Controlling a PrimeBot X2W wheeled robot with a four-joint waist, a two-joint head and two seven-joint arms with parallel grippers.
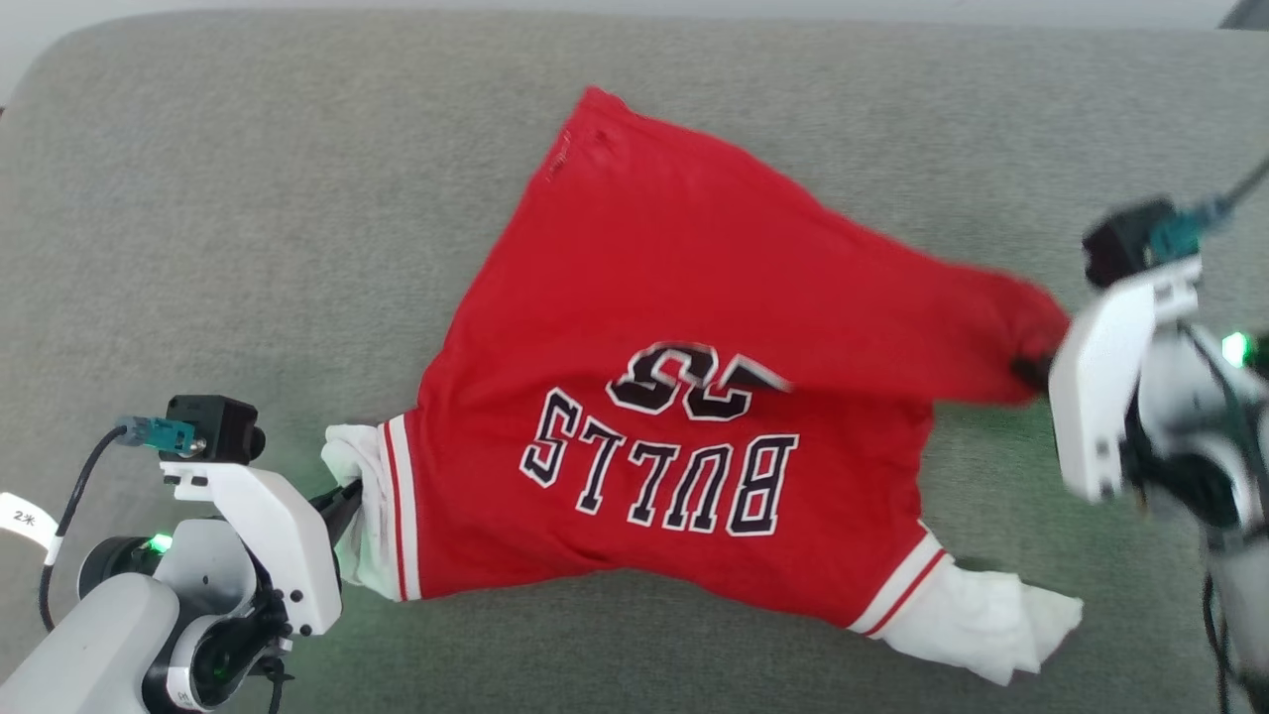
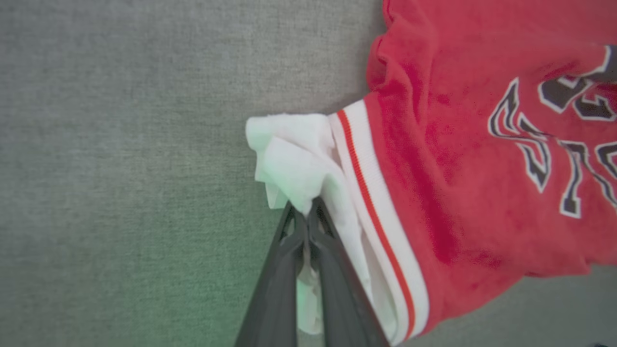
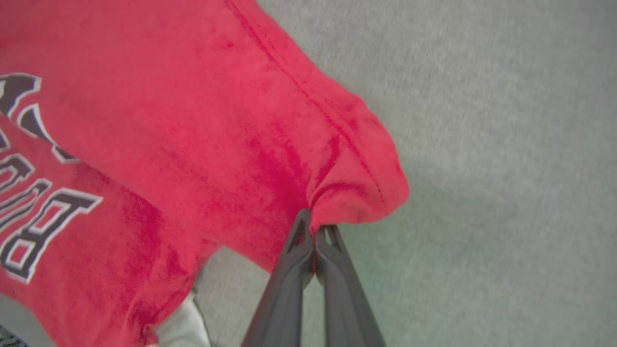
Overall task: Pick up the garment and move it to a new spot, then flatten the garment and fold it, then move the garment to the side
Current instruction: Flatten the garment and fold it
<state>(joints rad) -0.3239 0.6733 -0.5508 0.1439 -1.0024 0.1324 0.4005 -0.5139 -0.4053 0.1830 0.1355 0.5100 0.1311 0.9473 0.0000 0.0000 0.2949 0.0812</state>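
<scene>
The garment [image 1: 674, 327], a red T-shirt with white sleeves and black "BULLS 23" print, lies spread on the grey cushion, print facing up and upside down to me. My left gripper [image 1: 347, 496] at the lower left is shut on the garment's white sleeve [image 2: 294, 164]; the left wrist view shows its fingertips [image 2: 308, 212] pinching that white cloth. My right gripper [image 1: 1036, 369] at the right is shut on a red corner of the hem, pulled out to the right. In the right wrist view its fingers [image 3: 313, 231] clamp the red fold [image 3: 356, 193]. The other white sleeve [image 1: 981, 615] lies loose at the lower right.
The grey fabric surface [image 1: 248, 198] stretches wide on every side of the shirt, with its rounded back edge along the top of the head view. A dark object [image 1: 1251, 12] sits just beyond the top right corner.
</scene>
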